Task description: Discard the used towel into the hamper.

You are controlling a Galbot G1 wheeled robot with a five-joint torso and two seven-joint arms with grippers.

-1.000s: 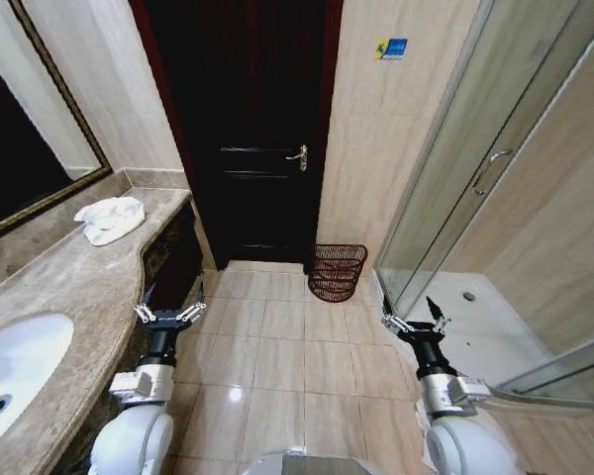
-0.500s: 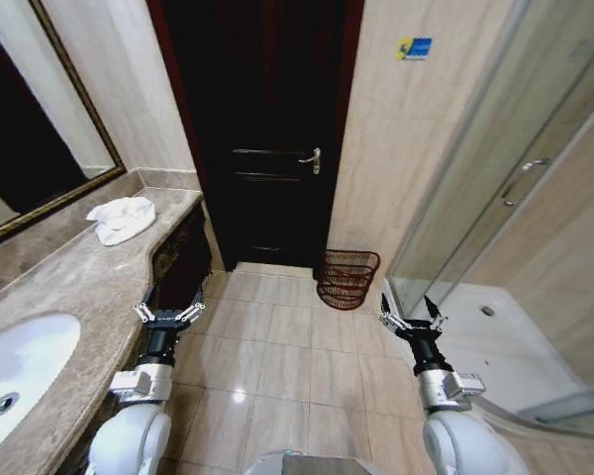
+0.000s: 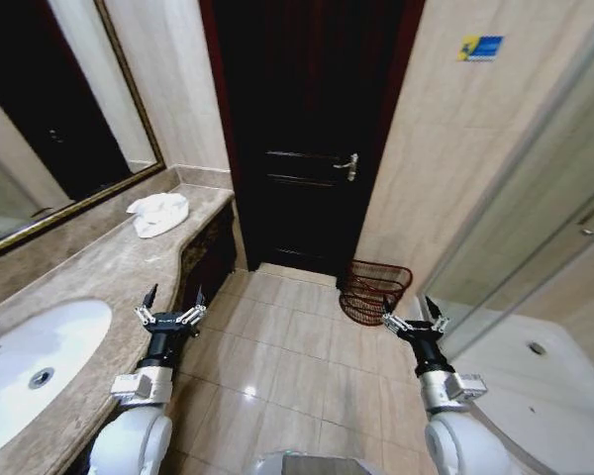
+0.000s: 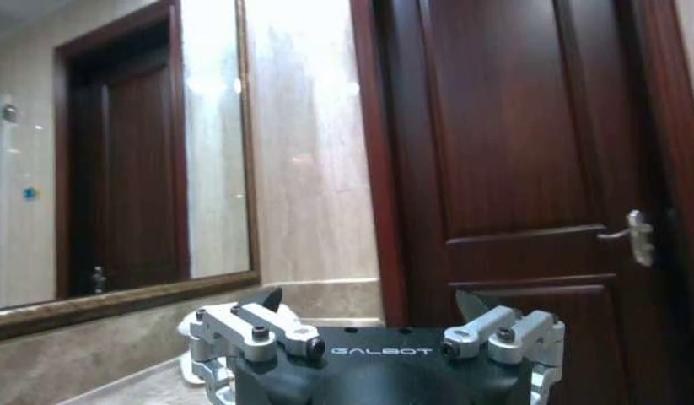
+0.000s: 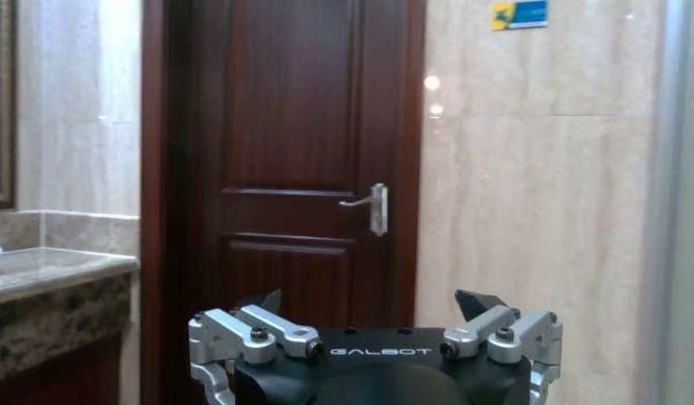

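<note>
The used towel (image 3: 159, 213) is a crumpled white heap at the far end of the marble counter (image 3: 89, 272), by the mirror. On the tiled floor against the wall right of the dark door stands the hamper (image 3: 374, 290), a reddish-brown wire basket. My left gripper (image 3: 174, 297) is held low beside the counter's front edge, open and empty, well short of the towel. The right gripper (image 3: 407, 309) is also open and empty, raised in front of the hamper. In the wrist views the left gripper (image 4: 372, 299) and the right gripper (image 5: 375, 297) both stand spread, facing the door.
A white sink (image 3: 30, 361) is set into the near counter. A framed mirror (image 3: 59, 119) runs along the left wall. The dark wooden door (image 3: 312, 129) is closed. A glass shower enclosure (image 3: 535, 297) stands to the right. Tiled floor (image 3: 287, 346) lies between.
The whole head picture has shifted to the right, so the camera has turned toward the counter. Both arms keep the same pose with open fingers; the towel and hamper have not moved.
</note>
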